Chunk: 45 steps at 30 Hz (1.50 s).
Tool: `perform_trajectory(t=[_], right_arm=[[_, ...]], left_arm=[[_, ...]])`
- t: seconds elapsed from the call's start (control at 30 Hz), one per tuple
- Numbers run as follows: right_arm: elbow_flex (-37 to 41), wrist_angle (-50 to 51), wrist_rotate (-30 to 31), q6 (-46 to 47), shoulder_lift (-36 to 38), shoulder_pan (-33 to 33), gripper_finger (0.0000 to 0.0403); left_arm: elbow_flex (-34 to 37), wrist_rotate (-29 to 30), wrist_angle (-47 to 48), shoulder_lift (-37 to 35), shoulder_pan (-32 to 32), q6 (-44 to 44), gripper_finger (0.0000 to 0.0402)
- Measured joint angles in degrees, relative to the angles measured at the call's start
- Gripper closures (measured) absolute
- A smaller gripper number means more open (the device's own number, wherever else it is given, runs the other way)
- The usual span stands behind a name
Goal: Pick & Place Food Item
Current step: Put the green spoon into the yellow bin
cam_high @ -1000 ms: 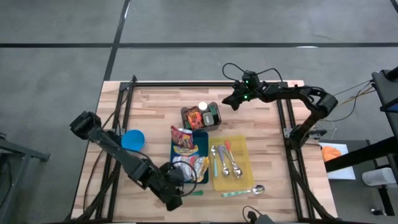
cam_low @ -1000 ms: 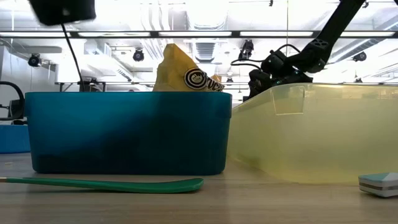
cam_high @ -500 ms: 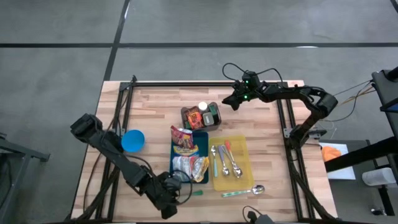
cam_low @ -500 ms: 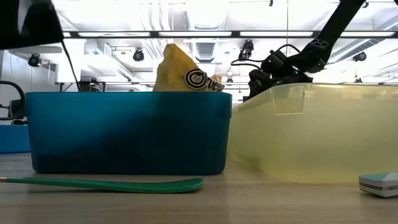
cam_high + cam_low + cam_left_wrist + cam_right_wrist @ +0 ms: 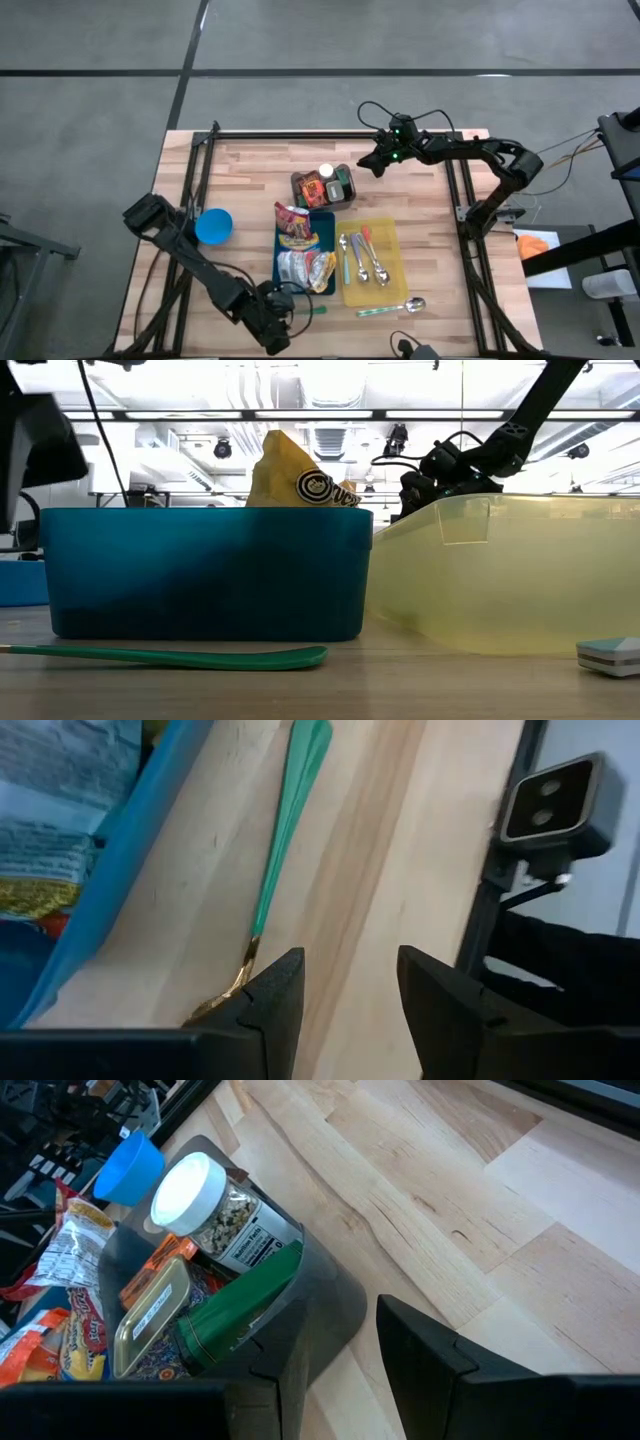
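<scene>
High view: your left gripper (image 5: 278, 325), parted and empty, sits beside the snack packets (image 5: 300, 268) (light, crinkly, slippery); pinch an edge.

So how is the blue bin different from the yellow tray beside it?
The blue bin is opaque, while the yellow tray is see-through. The blue bin holds snack packets; the yellow tray holds spoons. From above, the yellow tray looks wider than the blue bin. Both sit side by side on the wooden table.
</scene>
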<state>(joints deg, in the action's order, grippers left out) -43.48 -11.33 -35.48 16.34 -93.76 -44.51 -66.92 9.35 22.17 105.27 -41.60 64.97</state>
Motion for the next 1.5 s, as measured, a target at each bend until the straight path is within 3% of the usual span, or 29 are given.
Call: perform_trajectory(t=[0.6,1.1,1.5], right_arm=[[0.0,0.0,0.0,0.0,0.0,0.0,0.0287],[0.0,0.0,0.0,0.0,0.0,0.0,0.0287],[0.0,0.0,0.0,0.0,0.0,0.0,0.0287]], left_arm=[[0.1,3.3,0.6,5.5,-0.4,-11.5,0.0238],[0.0,3.8,1.9,3.0,-0.3,-8.2,0.0238],[3.0,5.0,1.8,2.6,-0.3,-11.0,0.0238]])
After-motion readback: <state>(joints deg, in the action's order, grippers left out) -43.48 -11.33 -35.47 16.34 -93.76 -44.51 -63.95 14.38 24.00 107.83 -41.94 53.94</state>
